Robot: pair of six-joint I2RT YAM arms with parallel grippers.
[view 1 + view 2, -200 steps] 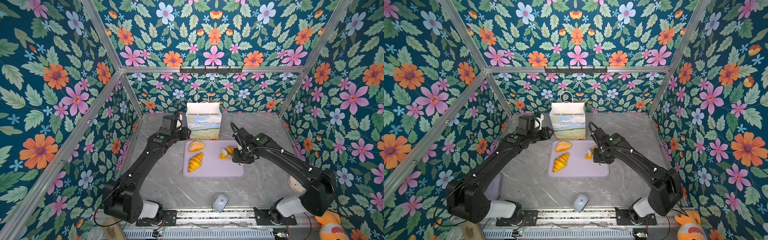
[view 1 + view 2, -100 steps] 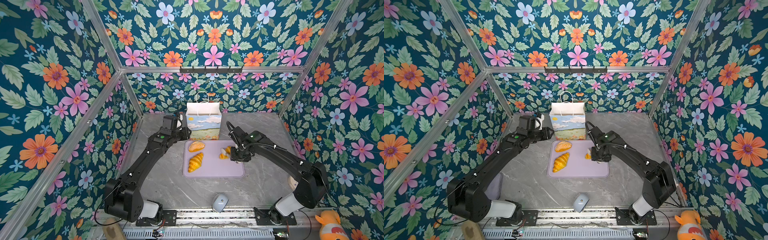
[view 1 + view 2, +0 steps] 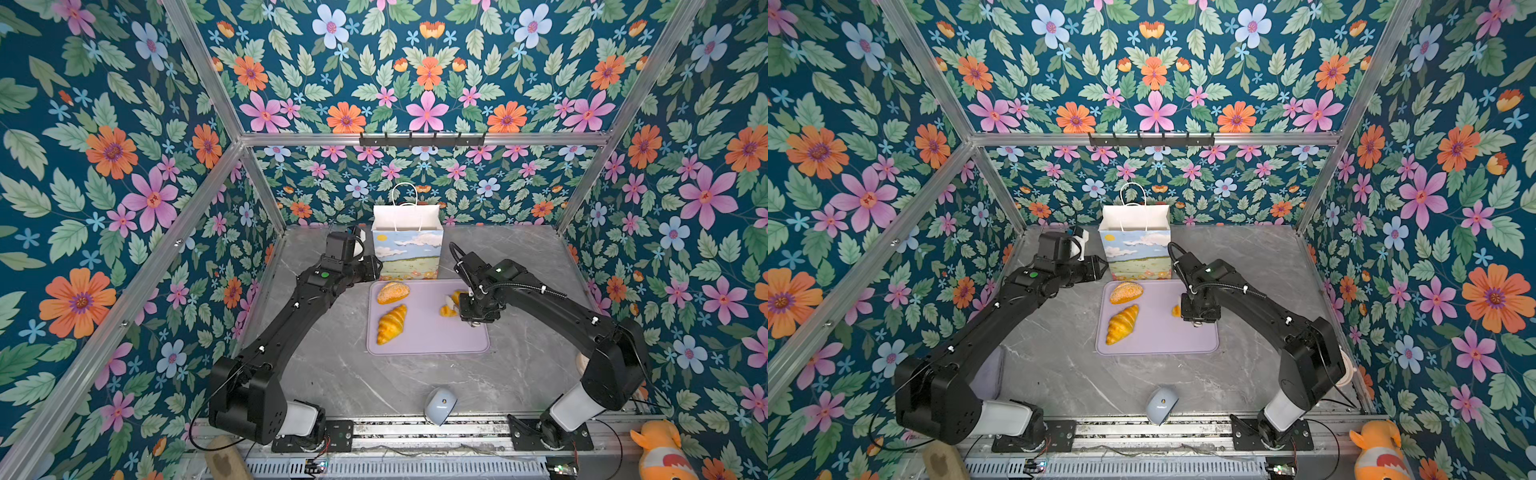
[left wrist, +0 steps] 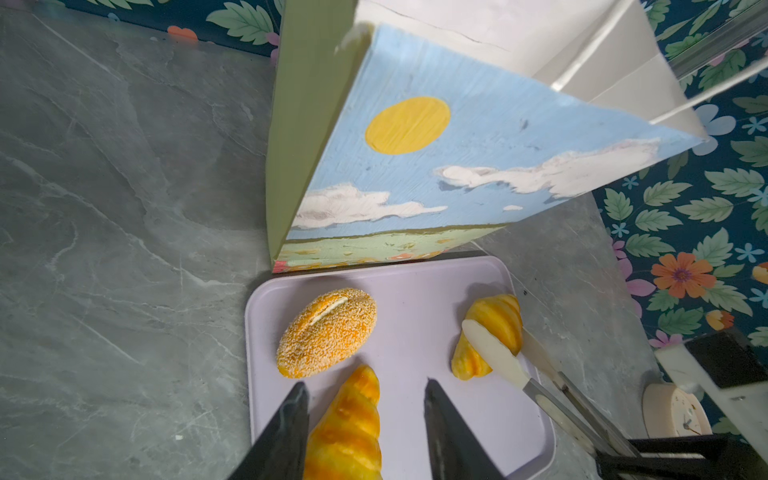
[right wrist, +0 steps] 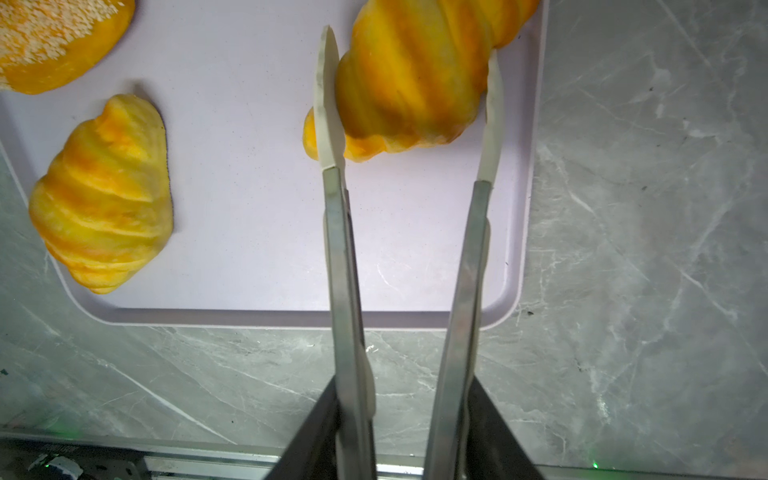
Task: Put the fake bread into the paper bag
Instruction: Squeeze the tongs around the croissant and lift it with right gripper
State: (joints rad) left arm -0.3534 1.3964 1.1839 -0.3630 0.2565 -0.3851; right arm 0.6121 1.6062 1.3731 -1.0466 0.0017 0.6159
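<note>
Logged 3 fake bread pieces [image 3: 392,328] on tray [image 3: 428,345] in front of paper bag [image 3: 407,249], bag contents unseen; noted right fingers [image 5: 309,440] gripping tongs [image 5: 340,249] pinched on 1 croissant [image 5: 411,79], left fingers [image 4: 282,432] open, empty, beside bag.

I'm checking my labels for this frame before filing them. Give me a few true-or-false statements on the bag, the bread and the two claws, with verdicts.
1. The paper bag stands upright just beyond the tray's far edge. True.
2. The tongs in the right claw have their tips on either side of a croissant. True.
3. The seeded bun is inside the bag. False: it lies on the tray.
4. The left claw grips a croissant. False: it is open and holds nothing.
5. Four bread pieces lie on the tray. False: three do.
</note>
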